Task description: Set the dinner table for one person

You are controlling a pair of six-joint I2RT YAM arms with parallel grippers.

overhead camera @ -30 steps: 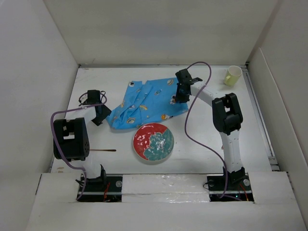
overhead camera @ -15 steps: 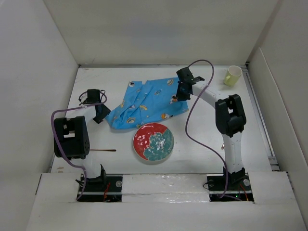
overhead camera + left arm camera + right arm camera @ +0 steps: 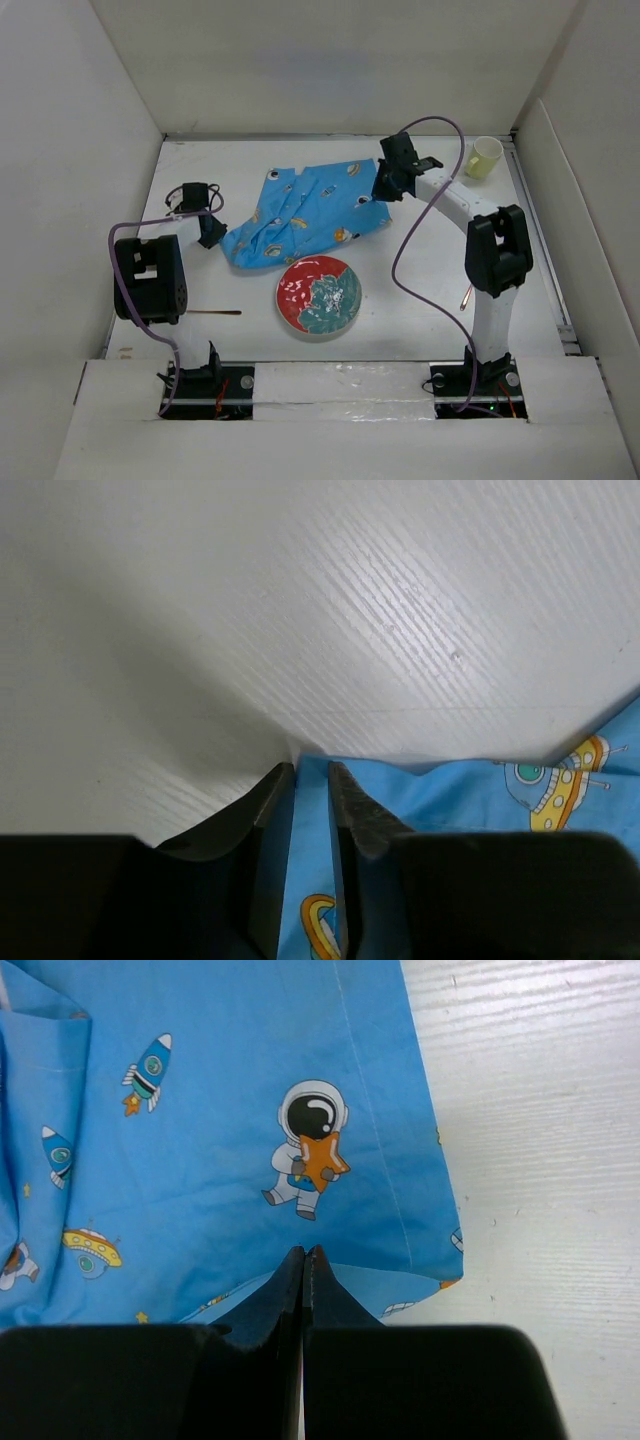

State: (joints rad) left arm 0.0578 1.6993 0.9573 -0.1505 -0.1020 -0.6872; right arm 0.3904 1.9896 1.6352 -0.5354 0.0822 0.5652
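Observation:
The blue cartoon-print cloth mat [image 3: 305, 212] lies rumpled on the white dinner table [image 3: 430, 250], behind a red and teal plate [image 3: 319, 296]. My left gripper [image 3: 210, 232] is at the mat's left corner. In the left wrist view its jaws [image 3: 311, 780] are drawn in to a narrow slot with the cloth's corner [image 3: 450, 790] between them. My right gripper [image 3: 385, 190] is at the mat's right edge. Its jaws [image 3: 303, 1255] are pressed together on a raised fold of the cloth [image 3: 200, 1140].
A pale yellow cup [image 3: 484, 157] stands at the back right corner. A thin brown stick [image 3: 213, 312] lies near the left arm's base, and a small stick-like piece [image 3: 466, 296] lies by the right arm. Low white walls ring the table.
The right gripper closed on the mat's right edge and moved up, drawing the cloth with it. The left gripper narrowed its jaws around the left corner.

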